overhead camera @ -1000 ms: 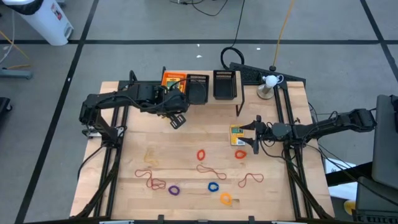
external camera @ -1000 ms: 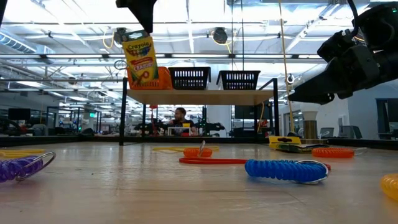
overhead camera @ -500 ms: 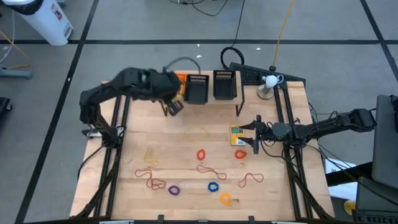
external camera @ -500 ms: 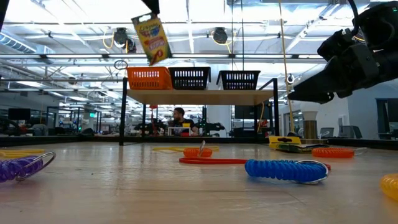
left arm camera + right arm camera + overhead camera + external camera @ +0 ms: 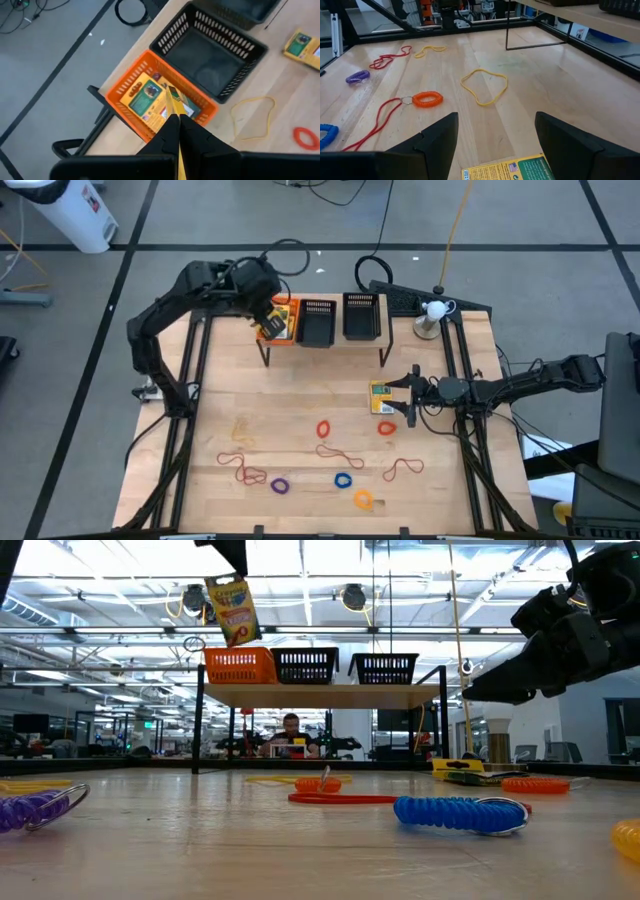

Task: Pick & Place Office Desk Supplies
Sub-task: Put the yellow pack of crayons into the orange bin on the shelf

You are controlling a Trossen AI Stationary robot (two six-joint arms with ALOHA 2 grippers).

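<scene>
Left end effector (image 5: 176,131): clamped on crayon packet (image 5: 232,610), over orange tray (image 5: 131,116). Next: we lower, release. Right end effector (image 5: 495,135): spread wide, empty, above second packet (image 5: 512,169) on desk (image 5: 300,395).

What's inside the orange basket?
The orange basket holds flat yellow crayon packets with green labels. The left hand and the packet it holds hide part of the inside, so I can't count them.
</scene>
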